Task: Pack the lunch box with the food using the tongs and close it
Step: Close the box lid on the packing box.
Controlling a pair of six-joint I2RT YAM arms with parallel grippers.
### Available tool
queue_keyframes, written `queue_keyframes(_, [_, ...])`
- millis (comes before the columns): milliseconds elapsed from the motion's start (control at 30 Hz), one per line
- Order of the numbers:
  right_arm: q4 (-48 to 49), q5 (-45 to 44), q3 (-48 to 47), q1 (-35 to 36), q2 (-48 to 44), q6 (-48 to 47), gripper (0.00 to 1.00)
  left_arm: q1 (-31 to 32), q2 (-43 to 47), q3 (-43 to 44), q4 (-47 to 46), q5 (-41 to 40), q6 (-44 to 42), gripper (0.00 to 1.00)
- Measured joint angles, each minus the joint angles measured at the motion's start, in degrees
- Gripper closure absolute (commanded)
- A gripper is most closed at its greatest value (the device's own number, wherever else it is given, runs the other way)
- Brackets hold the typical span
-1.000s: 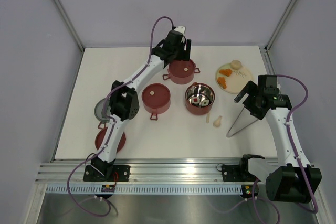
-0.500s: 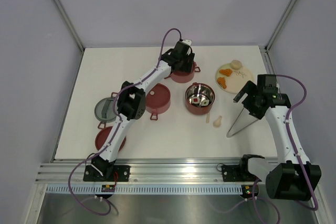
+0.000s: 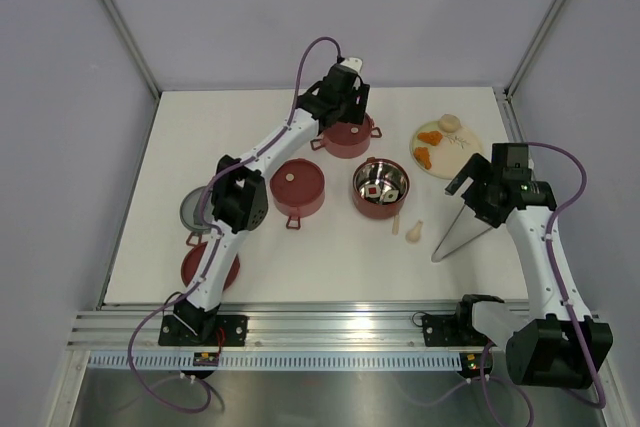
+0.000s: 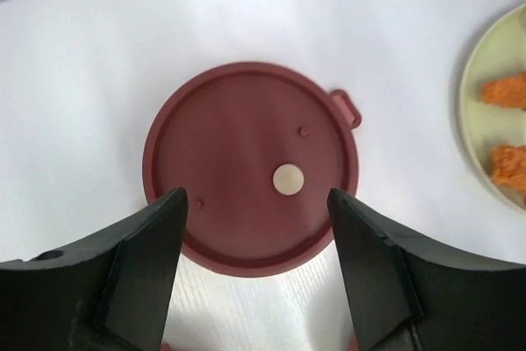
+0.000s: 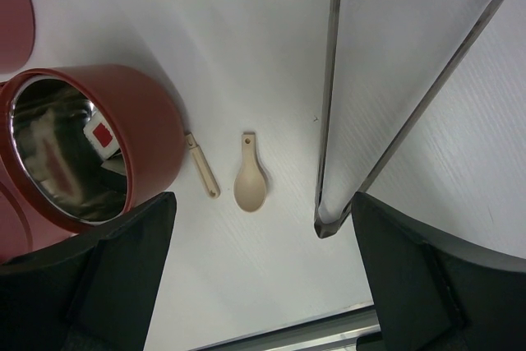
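The lunch box stands in parts: a lidded dark-red bowl (image 3: 347, 137) at the back, another lidded bowl (image 3: 298, 187), and an open bowl (image 3: 381, 187) with a white and red piece of food inside. My left gripper (image 3: 336, 105) hovers open over the back bowl (image 4: 251, 178), fingers (image 4: 156, 240) either side of its near rim. More food, orange pieces (image 3: 430, 135) and a beige one, lies on the cream plate (image 3: 462, 159). The silver tongs (image 3: 458, 232) lie on the table. My right gripper (image 3: 470, 189) hangs open above the tongs (image 5: 329, 104), touching nothing.
A beige spoon (image 5: 250, 180) and a small beige stick (image 5: 203, 167) lie between the open bowl (image 5: 74, 154) and the tongs. A grey lid (image 3: 198, 211) and a dark-red lid (image 3: 210, 265) rest at the left. The plate's edge (image 4: 481, 113) shows right of the back bowl.
The left gripper dipped toward the back bowl, narrowed slightly, then drew back a little. The right arm has not moved.
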State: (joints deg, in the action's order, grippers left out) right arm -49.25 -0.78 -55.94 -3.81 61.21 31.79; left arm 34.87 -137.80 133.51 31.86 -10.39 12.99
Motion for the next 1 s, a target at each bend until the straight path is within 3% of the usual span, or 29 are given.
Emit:
queue_keyframes(400, [-0.2,0.0,0.0,0.0,-1.3,0.0,0.05,0.5,-8.8,3.8,0.5,-1.0,-0.7,0.27])
queue_keyframes(633, [-0.1,0.0,0.0,0.0,-1.3,0.2,0.05,0.7,-8.2,3.9,2.6,-2.2,-1.6,0.26])
queue_keyframes(867, [-0.2,0.0,0.0,0.0,-1.5,0.2,0.05,1.3,-1.1,-1.9,4.1,-2.6,-3.2,0.21])
queue_keyframes(1000, [-0.2,0.0,0.0,0.0,-2.0,0.2,0.05,1.6,8.3,-6.6,2.8,-2.6,-3.0,0.20])
